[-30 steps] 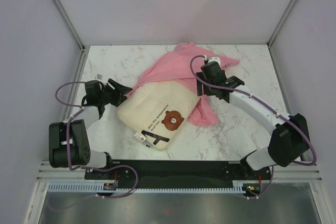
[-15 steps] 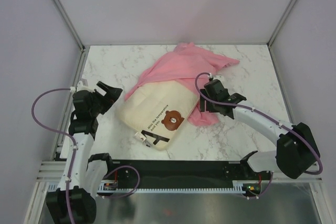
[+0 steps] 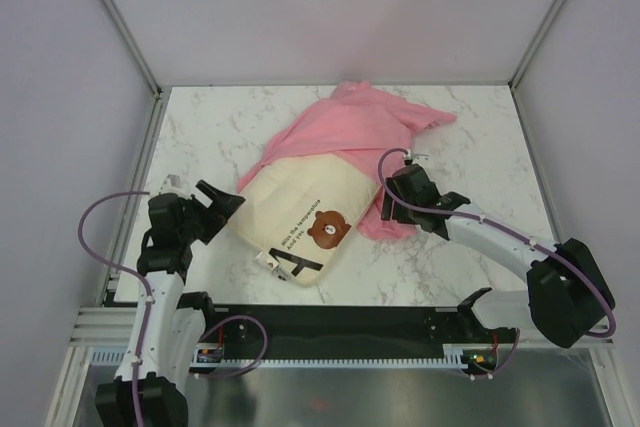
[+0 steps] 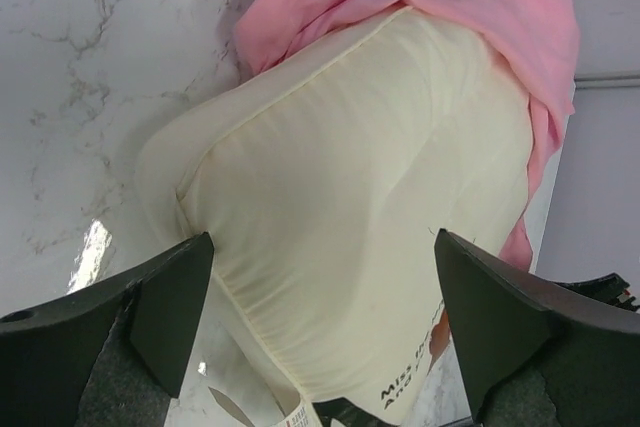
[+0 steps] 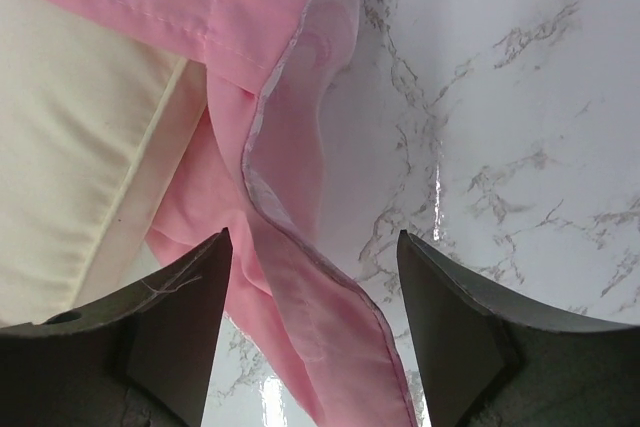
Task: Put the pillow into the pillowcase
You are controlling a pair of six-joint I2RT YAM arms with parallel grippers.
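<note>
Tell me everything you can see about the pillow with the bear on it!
The pillow is plump, cream and soft-looking, with a seam round its edge. A brown bear face and dark writing sit near its front end. It lies slanted on the marble table. Its far end is covered by the pink pillowcase; the rest shows bare.

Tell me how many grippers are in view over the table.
2. The left gripper, open, is left of the pillow; the right gripper, open, hovers over the pillowcase hem right of it. None hidden.
</note>
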